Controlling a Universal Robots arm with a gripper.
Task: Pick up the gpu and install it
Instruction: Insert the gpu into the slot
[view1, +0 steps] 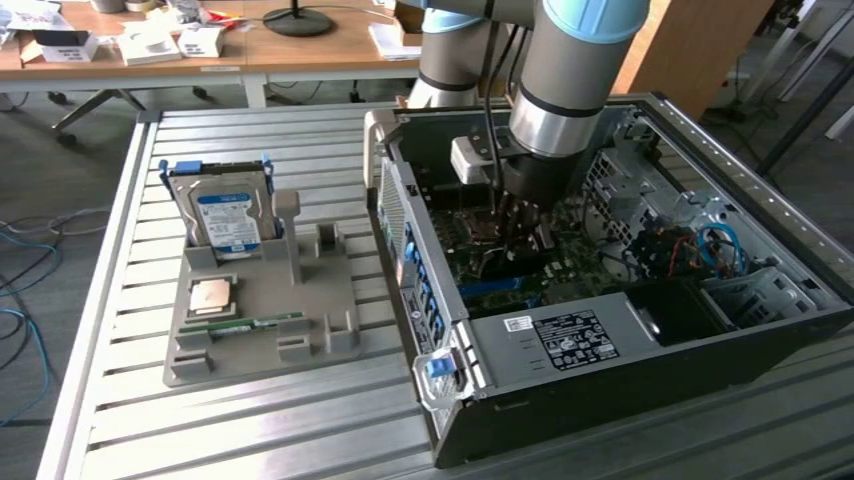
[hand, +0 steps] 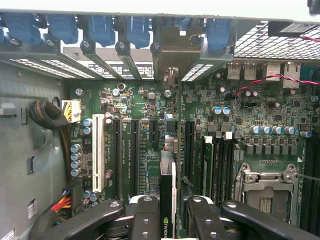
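Black gripper (hand: 171, 206) part-closed, clamping thin flat gpu (hand: 167, 182) edge-on above slotted green motherboard (hand: 250, 107)

The gpu (hand: 166, 210) bears the NVIDIA logo and name on its black edge.

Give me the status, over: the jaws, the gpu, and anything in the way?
Jaws shut on gpu. Card on edge over motherboard slots, inside open case; seating unclear. No obstruction seen.

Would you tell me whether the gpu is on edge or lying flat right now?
On edge: the gpu is clamped in the gripper, standing perpendicular to the motherboard.
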